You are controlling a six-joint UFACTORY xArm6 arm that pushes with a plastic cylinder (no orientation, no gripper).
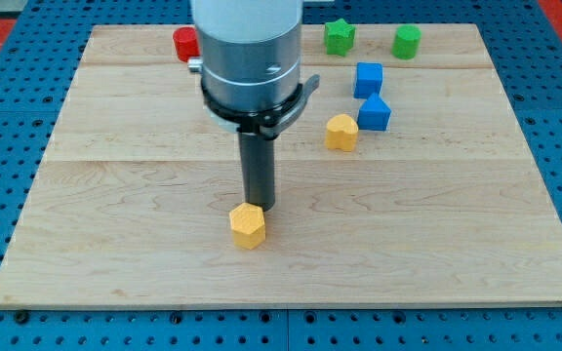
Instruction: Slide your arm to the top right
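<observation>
No hand on rig, so hand state n/a. My tip (pixel 259 208) touches yellow hexagonal block (pixel 248 226) at its 12 o'clock. Block looks light, rigid, slides easily; no grasp needed. Route toward 1 o'clock passes yellow block (pixel 341 132) and blue blocks (pixel 370 96).

Wooden board (pixel 115 244) carries blocks — two yellow (pixel 248 226) (pixel 341 132), two blue (pixel 368 79) (pixel 374 113), two green (pixel 339 36) (pixel 406 41), one red (pixel 184 43).

One cam – high, front-on, angled down, whole board (pixel 457 253) in frame.
</observation>
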